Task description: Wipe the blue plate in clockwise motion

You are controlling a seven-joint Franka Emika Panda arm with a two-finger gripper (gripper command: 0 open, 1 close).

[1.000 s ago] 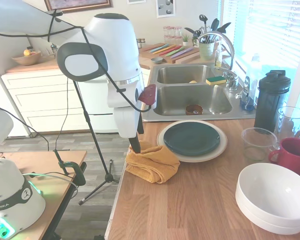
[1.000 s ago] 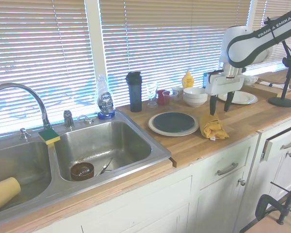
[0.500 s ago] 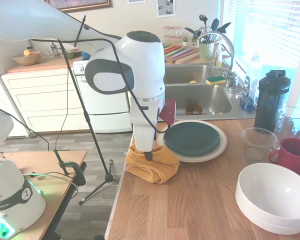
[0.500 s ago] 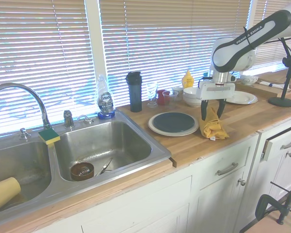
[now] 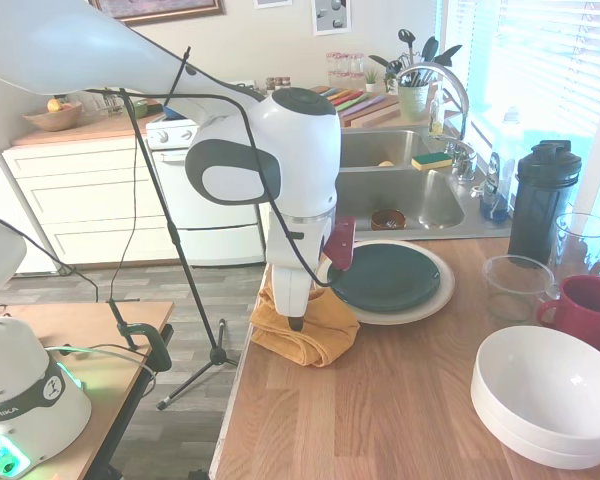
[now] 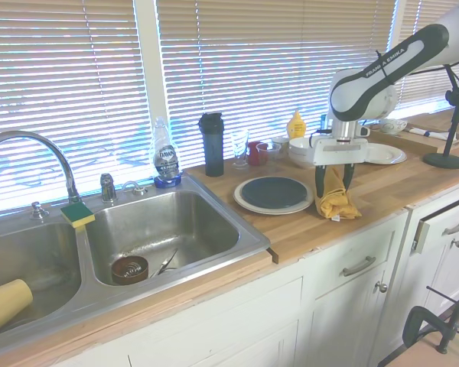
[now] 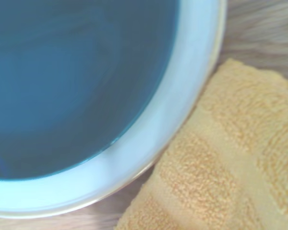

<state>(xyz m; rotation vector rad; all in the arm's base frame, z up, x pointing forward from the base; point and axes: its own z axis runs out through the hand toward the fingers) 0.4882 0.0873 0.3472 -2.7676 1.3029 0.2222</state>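
Where half a second ago the hand (image 6: 330,181) hung a little higher over the cloth, it has now sunk onto the yellow towel (image 5: 306,326), its fingers (image 6: 319,182) spread to either side of the bunched fabric (they straddle it, not yet pinching). One second ago the arm stood higher beside the plates; since then it has mostly come down. Nothing else has shifted. The blue plate (image 5: 384,277) lies centred on the larger cream plate (image 5: 430,300), at about 2 o'clock from the towel in the first exterior view, the towel's edge just beside the cream rim. The wooden countertop (image 5: 400,400) also carries stacked white bowls (image 5: 546,395), a red mug (image 5: 592,308) and a black shaker bottle (image 5: 543,198). A steel double sink (image 6: 138,237) sits under slatted window blinds (image 6: 245,53).
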